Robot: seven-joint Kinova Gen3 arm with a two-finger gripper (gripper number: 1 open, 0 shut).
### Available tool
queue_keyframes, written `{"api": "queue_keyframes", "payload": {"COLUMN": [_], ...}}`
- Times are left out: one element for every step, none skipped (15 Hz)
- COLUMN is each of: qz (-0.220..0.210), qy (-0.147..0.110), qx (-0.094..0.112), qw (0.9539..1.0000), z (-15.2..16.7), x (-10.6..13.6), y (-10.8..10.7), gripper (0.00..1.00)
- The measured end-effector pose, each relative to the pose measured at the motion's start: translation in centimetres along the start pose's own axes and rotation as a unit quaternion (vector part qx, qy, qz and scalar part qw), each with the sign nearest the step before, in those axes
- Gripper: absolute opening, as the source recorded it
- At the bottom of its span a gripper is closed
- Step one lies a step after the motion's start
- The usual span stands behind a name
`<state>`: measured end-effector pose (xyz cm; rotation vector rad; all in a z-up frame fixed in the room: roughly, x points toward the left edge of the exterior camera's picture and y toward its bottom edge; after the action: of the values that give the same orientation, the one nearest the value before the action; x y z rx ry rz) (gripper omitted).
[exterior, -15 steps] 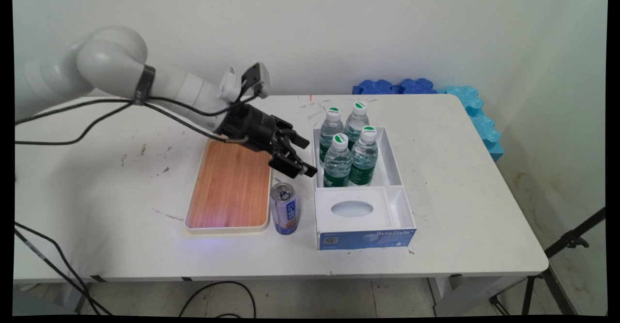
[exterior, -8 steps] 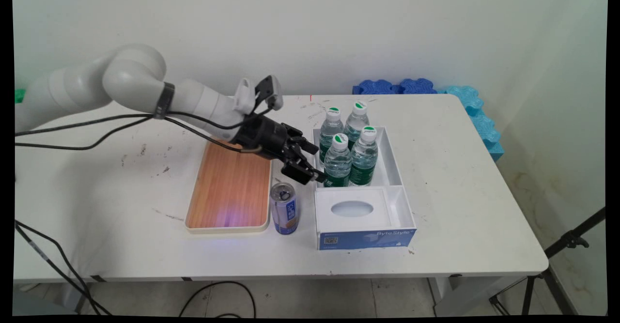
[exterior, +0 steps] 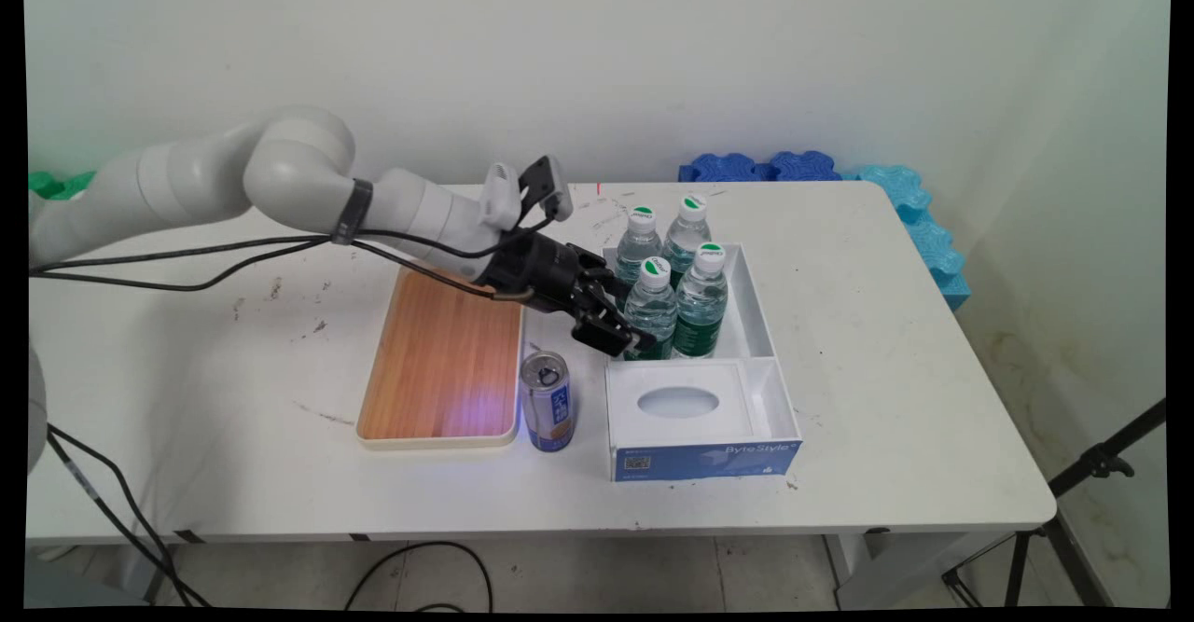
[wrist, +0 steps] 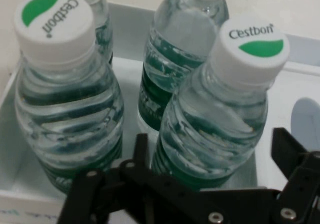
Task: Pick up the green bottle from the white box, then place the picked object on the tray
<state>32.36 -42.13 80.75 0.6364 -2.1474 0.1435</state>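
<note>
Main view: bottles [exterior: 673,296] in tray [exterior: 757,324]

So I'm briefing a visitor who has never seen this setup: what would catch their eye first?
Four water bottles with green-marked caps, standing in the far compartment of a white box right of centre. The black hand is open at that box's left wall, its fingers straddling the near-left bottle. A drink can stands beside an orange-floored tray.

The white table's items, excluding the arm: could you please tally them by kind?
Clear plastic water bottles with white-and-green caps: 4
Silver-blue drink can: 1
Wood-lined white tray: 1
White-and-blue divided box: 1
Total: 7
</note>
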Motion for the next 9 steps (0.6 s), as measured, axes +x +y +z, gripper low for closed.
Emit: {"api": "queue_keyframes", "payload": {"qz": [0.0, 0.0, 0.001, 0.001, 0.001, 0.002, 0.003, 0.004, 0.006], "qy": [0.001, 0.002, 0.002, 0.003, 0.004, 0.006, 0.008, 0.009, 0.012], "qx": [0.0, 0.0, -0.001, -0.001, -0.001, -0.001, -0.001, -0.002, -0.002], "qw": [1.0, 1.0, 1.0, 1.0, 1.0, 1.0, 1.0, 0.9999, 0.9999], "z": [0.25, 0.52, 0.73, 0.86, 0.94, 1.0, 0.99, 0.93, 0.79], "x": [-0.02, -0.07, -0.1, -0.14, -0.16, -0.1, -0.01, 0.08, 0.24], "y": [-0.03, -0.05, -0.06, -0.07, -0.1, -0.15, -0.2, -0.23, -0.29], "gripper": [0.0, 0.0, 0.0, 0.0, 0.0, 0.0, 0.0, 0.0, 0.0]}}
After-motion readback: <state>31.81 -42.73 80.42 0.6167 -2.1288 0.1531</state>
